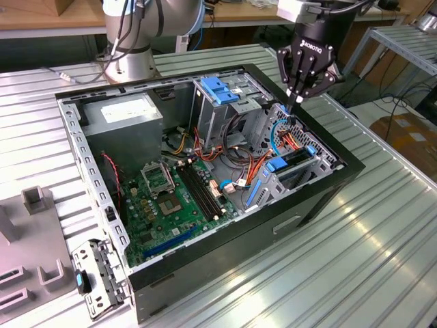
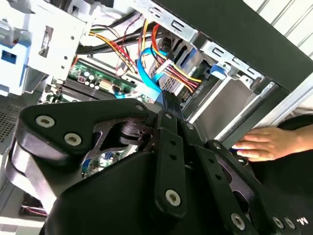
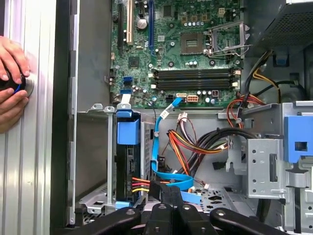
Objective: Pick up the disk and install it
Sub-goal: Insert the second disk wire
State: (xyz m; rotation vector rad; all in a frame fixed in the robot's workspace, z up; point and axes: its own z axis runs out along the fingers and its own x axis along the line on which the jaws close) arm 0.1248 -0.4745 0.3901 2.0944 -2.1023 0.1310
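Exterior view first: where does the gripper (image 1: 295, 104) stand?

Over the open computer case (image 1: 326, 198), at the exterior view's right end, just above the drive cage (image 1: 300, 174). Its tips point down at a loop of thin blue cable (image 1: 275, 130) beside the cage.

And the claw?

The two fingers (image 1: 300, 85) are drawn together at their tips. In the second wrist view the gripper (image 2: 168, 100) shows the same, tips pressed one against the other right beside that blue cable (image 2: 146, 73). Whether anything thin is pinched between them, I cannot tell.

Where is the disk?

The disk (image 1: 290, 162) sits in the drive cage, slid into a slot, apart from the gripper. The first wrist view shows the disk (image 3: 128, 132) on edge between the cage's metal walls, its bright blue carrier end facing the motherboard (image 3: 181, 49). A red, yellow and black cable (image 3: 139, 185) runs to its other end, near the gripper (image 3: 168, 188).

Anything else close by?

A person's hand (image 3: 10, 73) rests on the ribbed metal table (image 3: 34, 171) just outside the case wall. A lighter blue latch (image 1: 218, 89) sits on the taller metal cage further in.
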